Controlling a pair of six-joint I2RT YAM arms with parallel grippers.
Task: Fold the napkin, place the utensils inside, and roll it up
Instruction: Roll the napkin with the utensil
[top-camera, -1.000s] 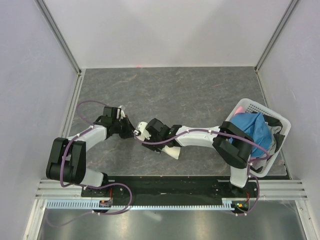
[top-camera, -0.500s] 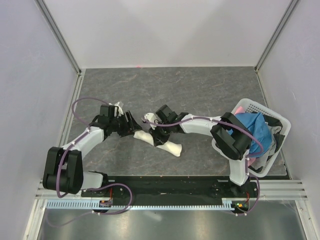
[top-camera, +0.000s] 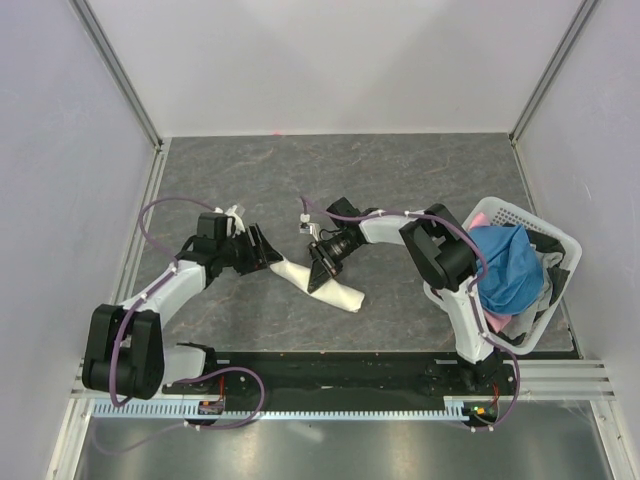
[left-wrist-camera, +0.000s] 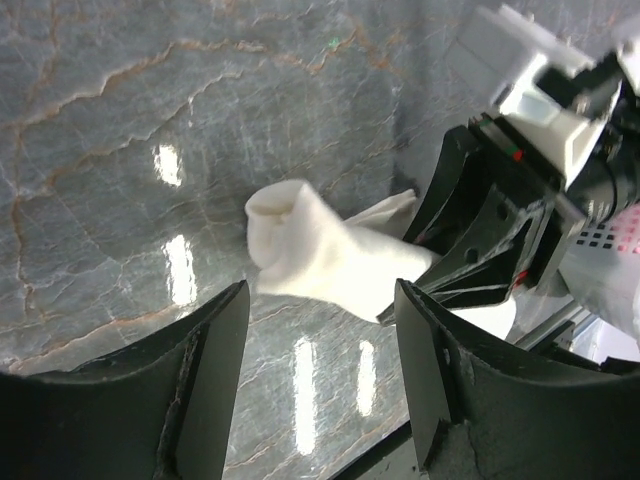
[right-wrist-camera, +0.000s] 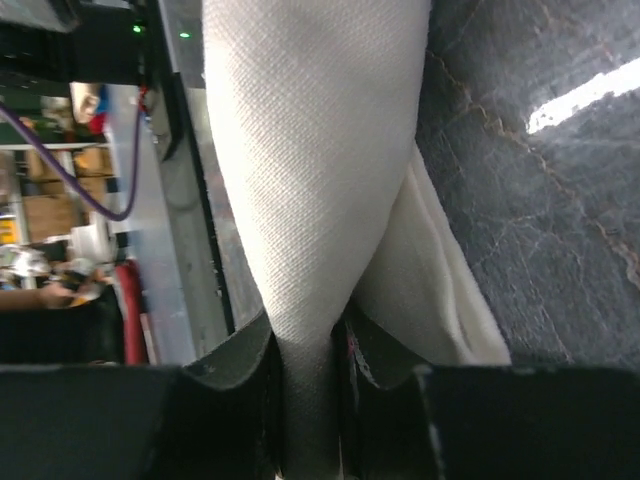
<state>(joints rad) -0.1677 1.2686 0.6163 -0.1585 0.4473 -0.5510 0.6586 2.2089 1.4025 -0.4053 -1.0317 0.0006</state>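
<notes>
The cream-white napkin (top-camera: 338, 289) lies as a rolled bundle on the grey table, slanting from near my left gripper toward the front right. My right gripper (top-camera: 320, 274) is shut on its middle. In the right wrist view the cloth (right-wrist-camera: 310, 150) is pinched between the two fingers (right-wrist-camera: 232, 372). My left gripper (top-camera: 271, 258) stands open just off the roll's left end. In the left wrist view the rolled end (left-wrist-camera: 300, 245) lies ahead of the empty jaws, with the right gripper (left-wrist-camera: 470, 260) clamped behind it. The utensils are hidden.
A white basket (top-camera: 530, 215) stands at the table's right edge holding a blue cloth (top-camera: 505, 265) and a pink cloth (top-camera: 483, 216). White walls close off the back and sides. The black rail with the arm bases runs along the front.
My left gripper opened and rose a little by the roll's end. My right gripper closed on the napkin, and its arm swung farther back across the table.
</notes>
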